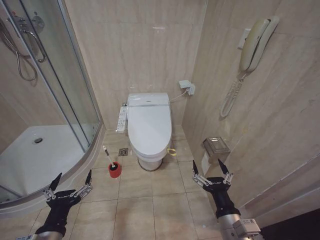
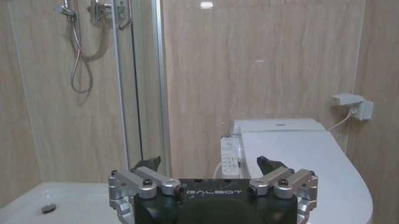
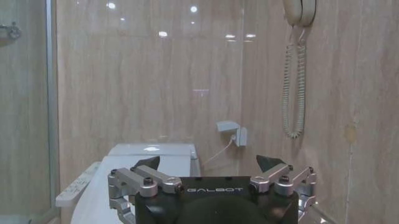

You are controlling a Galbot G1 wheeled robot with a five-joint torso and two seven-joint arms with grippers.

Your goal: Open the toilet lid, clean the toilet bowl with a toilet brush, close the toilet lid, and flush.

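Fingers spread apart on the left gripper (image 1: 71, 180), hovering high over the tiled floor (image 1: 150, 210) beside the curved rim of the shower tray (image 1: 30, 155), holding nothing. Fingers likewise apart and empty on the right gripper (image 1: 212, 171), raised above the floor near the right wall, just in front of the metal paper holder (image 1: 216, 146). Between and beyond both, against the back wall: the toilet lid (image 1: 149, 125), shut flat, hiding the toilet bowl beneath. Left of the toilet base, standing on the floor well apart from either gripper: the toilet brush (image 1: 109, 156), white handle leaning out of its red cup holder (image 1: 114, 170). From the head view alone: brush, cup holder, floor drain (image 1: 123, 151) and paper holder. From the left wrist view: own spread fingers (image 2: 147, 165) in the foreground, the lid (image 2: 305, 163) beyond, the side control panel (image 2: 229, 155), the glass shower door (image 2: 140, 84) and the shower hose (image 2: 78, 56). From the right wrist view: own fingers (image 3: 146, 163) open, the lid (image 3: 140, 172) from its other side, the wall socket (image 3: 234, 133) with its plug, and the wall phone (image 3: 299, 11) with coiled cord hanging. Nothing between the grippers and the lid but the brush in its holder and open floor.
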